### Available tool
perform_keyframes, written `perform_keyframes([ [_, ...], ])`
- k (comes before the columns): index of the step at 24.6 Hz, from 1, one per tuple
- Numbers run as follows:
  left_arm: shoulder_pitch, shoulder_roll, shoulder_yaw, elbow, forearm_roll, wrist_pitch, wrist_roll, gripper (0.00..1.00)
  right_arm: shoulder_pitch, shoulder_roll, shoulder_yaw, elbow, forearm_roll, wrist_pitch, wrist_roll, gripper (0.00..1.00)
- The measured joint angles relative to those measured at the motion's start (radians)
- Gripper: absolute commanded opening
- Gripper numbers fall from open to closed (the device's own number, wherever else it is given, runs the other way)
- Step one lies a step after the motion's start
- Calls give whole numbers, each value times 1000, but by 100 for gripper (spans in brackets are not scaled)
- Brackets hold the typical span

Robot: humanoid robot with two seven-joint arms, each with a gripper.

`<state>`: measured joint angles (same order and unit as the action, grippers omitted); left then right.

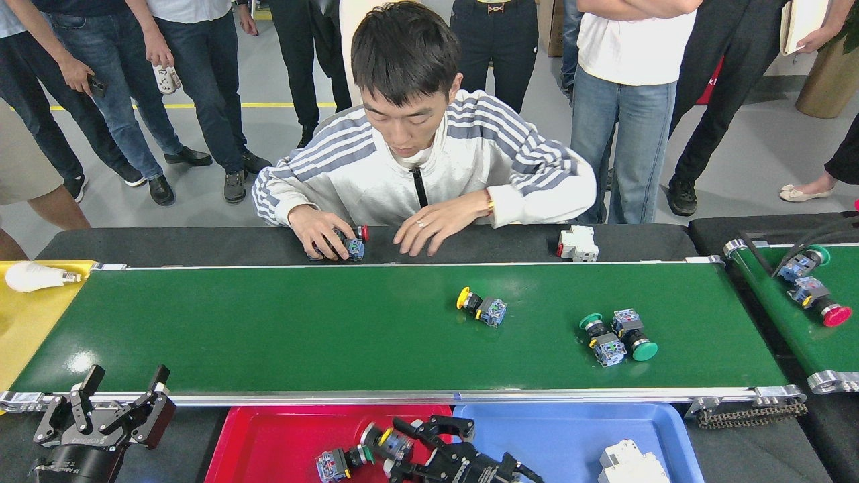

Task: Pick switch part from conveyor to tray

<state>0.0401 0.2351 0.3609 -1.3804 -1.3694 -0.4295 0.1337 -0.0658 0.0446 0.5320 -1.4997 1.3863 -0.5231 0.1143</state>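
**Right gripper over red tray with switch part**

While the left gripper (100,412) hangs spread and empty at the near-left belt corner, the right gripper (409,443) sits low over the red tray (268,446), fingers open beside a switch part (388,443). Another switch part (339,461) lies in the tray just beside it. On the conveyor (268,329): one yellow-capped switch (482,307), two green-capped ones (617,335) touching. Blue tray (557,436) sits right of the red one.
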Motion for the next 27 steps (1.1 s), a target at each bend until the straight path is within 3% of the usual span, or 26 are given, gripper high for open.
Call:
perform_keyframes([
  [3, 11, 0, 1, 0, 0, -7, -8, 100, 21, 4, -88, -21, -22, -2, -8, 100],
  [8, 40, 2, 5, 0, 0, -8, -16, 100, 234, 4, -525, -117, -70, 50, -111, 100],
  [12, 52, 2, 7, 0, 1, -11, -17, 100, 309, 27, -781, -124, -80, 76, -144, 100],
  [16, 52, 2, 8, -1, 1, -12, -18, 100, 303, 32, -796, -124, -69, 141, -151, 100],
  [18, 51, 2, 8, -6, 2, -10, -18, 100, 283, 28, -737, -122, -63, 156, -151, 100],
  [21, 48, 3, 1, -10, 2, -9, -18, 100, 204, -18, -618, -92, -61, 169, -143, 100],
  [24, 30, 3, -29, -12, 0, -12, -28, 100, 101, -29, -542, -30, -60, 182, -94, 100],
  [27, -80, 3, -141, -14, -2, -14, -88, 100, 45, -29, -509, 9, -55, 186, -61, 100],
])
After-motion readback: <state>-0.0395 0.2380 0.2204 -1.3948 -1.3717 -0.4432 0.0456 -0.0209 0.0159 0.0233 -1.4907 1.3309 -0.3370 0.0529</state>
